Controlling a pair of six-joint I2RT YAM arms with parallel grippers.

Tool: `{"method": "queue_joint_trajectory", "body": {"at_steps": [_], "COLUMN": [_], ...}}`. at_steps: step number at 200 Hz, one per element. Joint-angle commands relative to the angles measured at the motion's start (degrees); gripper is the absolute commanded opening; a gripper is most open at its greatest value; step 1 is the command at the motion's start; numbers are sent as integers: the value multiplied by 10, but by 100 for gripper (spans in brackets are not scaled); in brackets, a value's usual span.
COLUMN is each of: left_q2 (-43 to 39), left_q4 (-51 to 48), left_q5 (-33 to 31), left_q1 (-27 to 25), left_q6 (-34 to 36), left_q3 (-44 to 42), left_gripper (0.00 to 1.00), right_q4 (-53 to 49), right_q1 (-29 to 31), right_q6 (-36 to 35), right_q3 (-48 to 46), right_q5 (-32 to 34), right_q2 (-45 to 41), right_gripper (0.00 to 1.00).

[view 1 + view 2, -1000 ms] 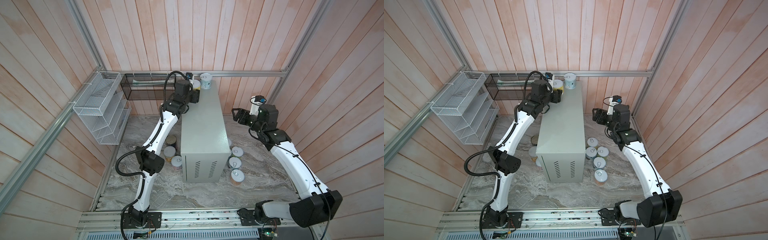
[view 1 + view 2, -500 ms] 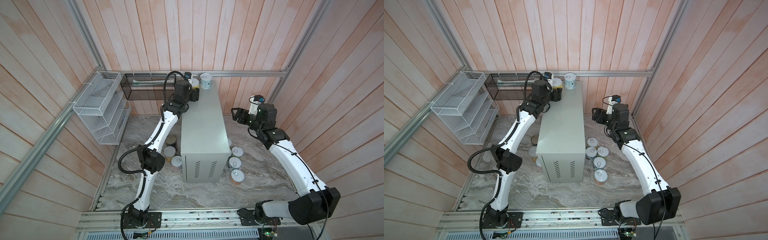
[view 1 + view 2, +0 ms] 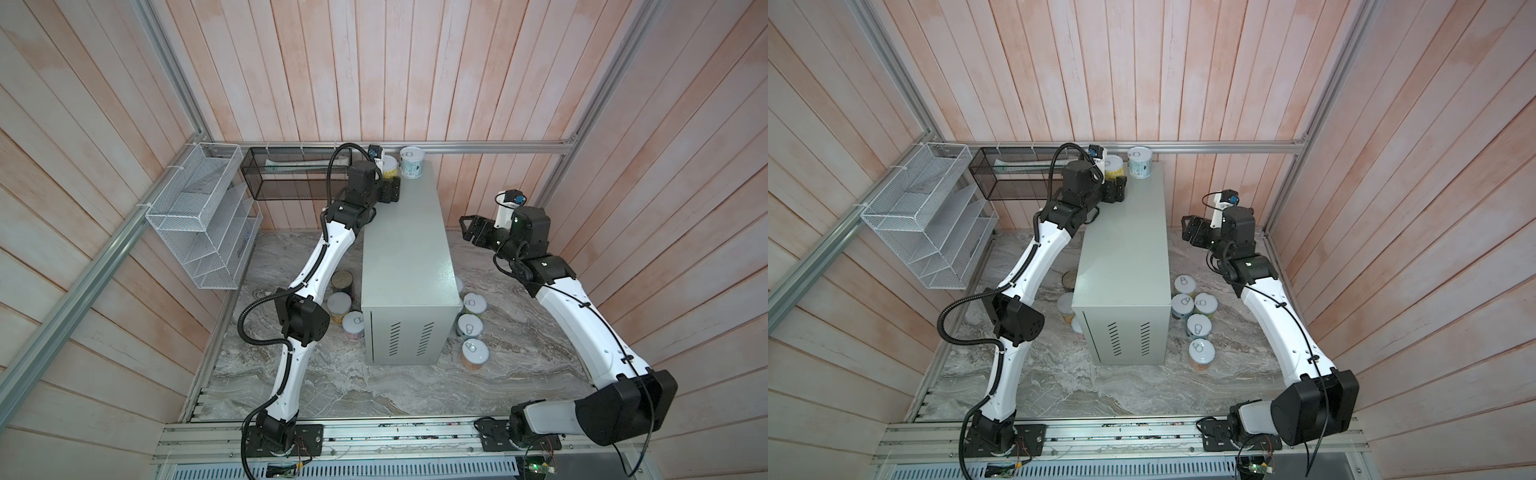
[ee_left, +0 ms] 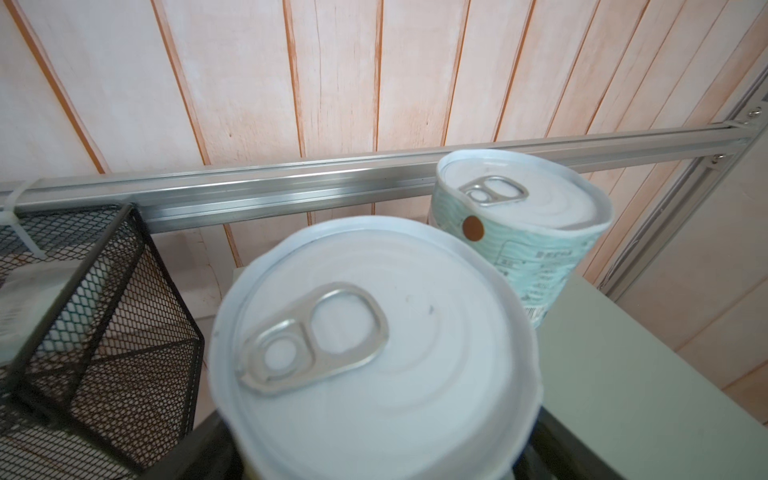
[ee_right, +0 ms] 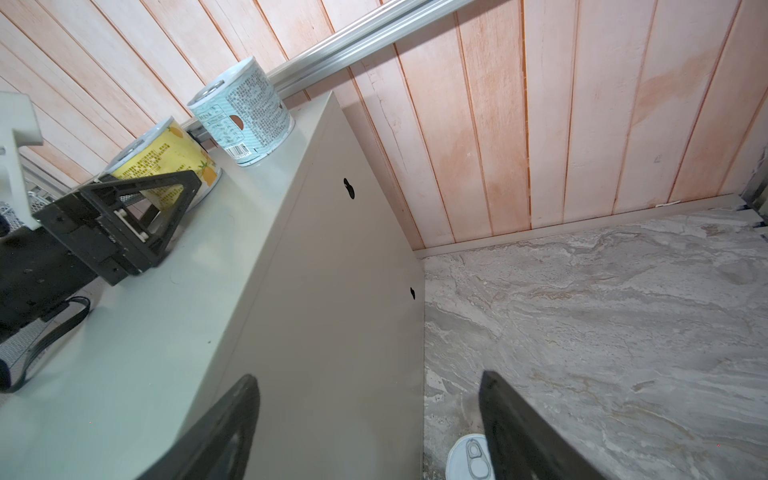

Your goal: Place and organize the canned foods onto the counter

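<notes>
Yellow-labelled cylindrical tin (image 3: 389, 169) stands upright on the pale grey-green metal counter (image 3: 405, 249), between the jaws of your left gripper (image 3: 391, 188), which clamped it a second ago and now look spread, letting go. That makes two placed, with the pale-blue-labelled tin (image 3: 412, 164) just beyond; your right gripper (image 3: 467, 227) hangs open, empty.

Matt painted-metal counter (image 3: 405, 249), smooth silvery lid (image 4: 415, 374), black wire-mesh basket (image 4: 83, 332), wood-plank walls (image 3: 374, 62)
</notes>
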Motion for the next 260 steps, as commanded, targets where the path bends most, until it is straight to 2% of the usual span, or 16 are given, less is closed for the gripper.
{"method": "queue_joint_trajectory", "body": {"at_steps": [1, 34, 84, 254, 260], "left_q2": [-36, -79, -85, 5, 5], "left_q4": [-29, -25, -16, -13, -10], "left_q5": [19, 4, 8, -30, -30], "left_q1": [-5, -20, -20, -1, -1], "left_q6": [11, 26, 13, -8, -25], "left_q3": [-55, -111, -126, 1, 1], "left_gripper": [95, 92, 67, 68, 68], "right_q4": [6, 8, 12, 12, 12], "right_q1": [8, 12, 12, 12, 12], "right_q6": [2, 5, 6, 5, 6], "right_q3": [7, -5, -18, -8, -7], "right_q5": [0, 4, 7, 10, 10], "right_q2": [-21, -36, -46, -28, -28], "right_gripper": [83, 83, 82, 82, 82]}}
